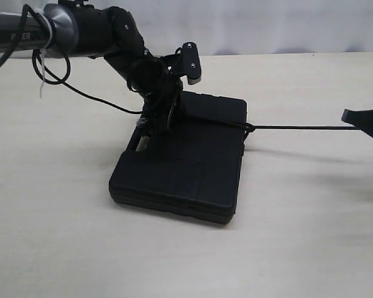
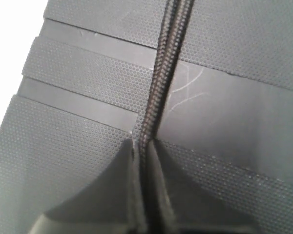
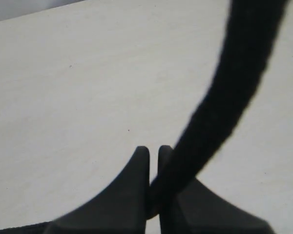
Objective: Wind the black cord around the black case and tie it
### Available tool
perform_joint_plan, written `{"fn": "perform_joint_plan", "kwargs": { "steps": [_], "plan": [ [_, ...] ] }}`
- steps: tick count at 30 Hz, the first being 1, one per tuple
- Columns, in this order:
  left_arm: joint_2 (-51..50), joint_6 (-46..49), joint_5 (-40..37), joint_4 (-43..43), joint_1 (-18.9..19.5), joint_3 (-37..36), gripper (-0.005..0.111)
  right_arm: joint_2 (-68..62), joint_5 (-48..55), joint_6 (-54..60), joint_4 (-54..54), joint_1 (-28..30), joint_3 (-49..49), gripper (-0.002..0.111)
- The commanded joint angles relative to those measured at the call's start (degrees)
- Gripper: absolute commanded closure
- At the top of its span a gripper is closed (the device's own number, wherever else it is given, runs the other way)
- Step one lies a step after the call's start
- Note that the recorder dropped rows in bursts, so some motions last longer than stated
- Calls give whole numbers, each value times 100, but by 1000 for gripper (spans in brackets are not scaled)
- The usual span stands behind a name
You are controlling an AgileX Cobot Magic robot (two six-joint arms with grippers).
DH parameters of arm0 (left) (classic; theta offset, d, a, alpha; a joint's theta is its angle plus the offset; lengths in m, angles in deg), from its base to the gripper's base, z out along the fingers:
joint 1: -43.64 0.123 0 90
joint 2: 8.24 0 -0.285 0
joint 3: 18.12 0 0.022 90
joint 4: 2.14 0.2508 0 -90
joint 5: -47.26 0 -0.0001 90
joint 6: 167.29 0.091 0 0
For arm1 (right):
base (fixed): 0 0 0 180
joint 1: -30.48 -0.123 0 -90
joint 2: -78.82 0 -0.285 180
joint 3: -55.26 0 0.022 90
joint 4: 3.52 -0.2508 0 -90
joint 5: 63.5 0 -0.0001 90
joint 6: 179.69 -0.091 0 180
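Left gripper (image 2: 143,146): clamped on the black cord (image 2: 162,78), pressed down on top of the black case (image 1: 186,171) near its handle-slot end.
Right gripper (image 3: 153,157): clamped on the cord's other run, well off the case's side, above the worktop (image 1: 298,236).
Cord: crosses the case lid, meets a knot (image 1: 249,128) at the case edge, then runs taut away from the case to the right gripper.
Done, by my reading: the cord looks looped round the case and a first knot seems formed.
Left to do: probably pulling it tight and securing it; the underside of the case is hidden.
Case contents: lid closed, nothing inside can be seen.
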Motion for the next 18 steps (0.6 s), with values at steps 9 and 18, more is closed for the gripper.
{"fn": "perform_joint_plan", "kwargs": {
  "steps": [9,18],
  "plan": [
    [206,-197,-64,95,145,-22,107,12,205,1264,-778,136,-5,104],
    [206,-246,-75,68,145,-22,107,65,285,1248,-802,136,-5,48]
  ]
}}
